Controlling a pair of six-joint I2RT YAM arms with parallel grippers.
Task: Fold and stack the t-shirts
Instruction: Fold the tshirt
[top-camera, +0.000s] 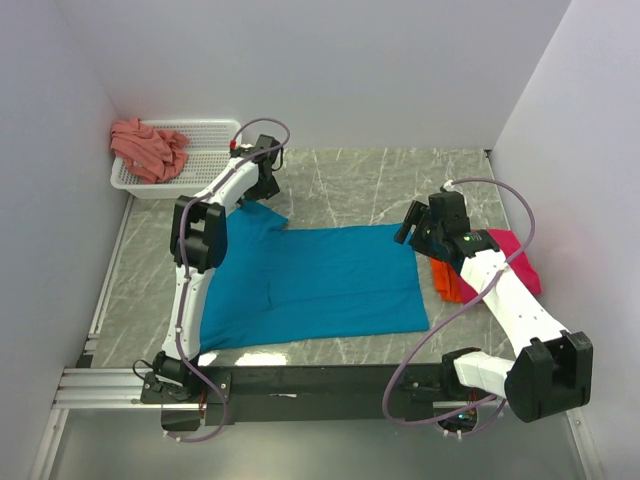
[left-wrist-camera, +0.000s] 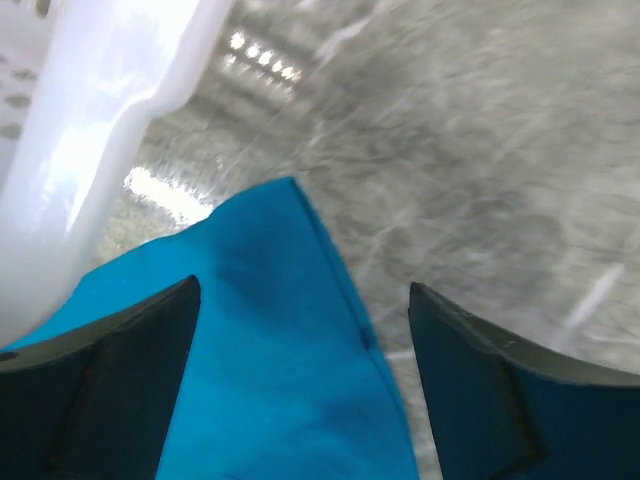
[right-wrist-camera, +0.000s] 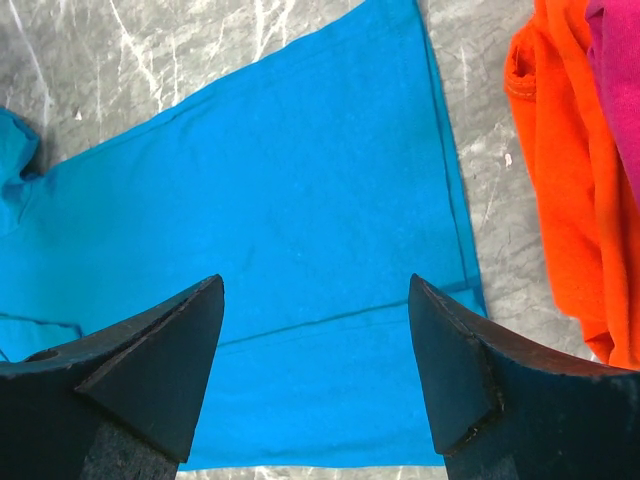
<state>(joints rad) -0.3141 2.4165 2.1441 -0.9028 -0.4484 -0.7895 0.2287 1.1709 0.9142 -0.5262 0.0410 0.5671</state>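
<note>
Top external view shows the teal-blue t-shirt (top-camera: 320, 285) spread flat on the bench (top-camera: 400, 175) nearer its near edge, limp light cloth probably best pinched at sleeve tip and hem corner, while left gripper (left-wrist-camera: 302, 288) and right gripper (right-wrist-camera: 315, 283) hover with fingers spread, empty.

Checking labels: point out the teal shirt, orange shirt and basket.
teal shirt (top-camera: 330, 280), top view, middle of its body.
orange shirt (right-wrist-camera: 555, 180), right wrist view, middle of visible cloth.
basket (top-camera: 210, 150), top view, bare mesh floor.
</note>
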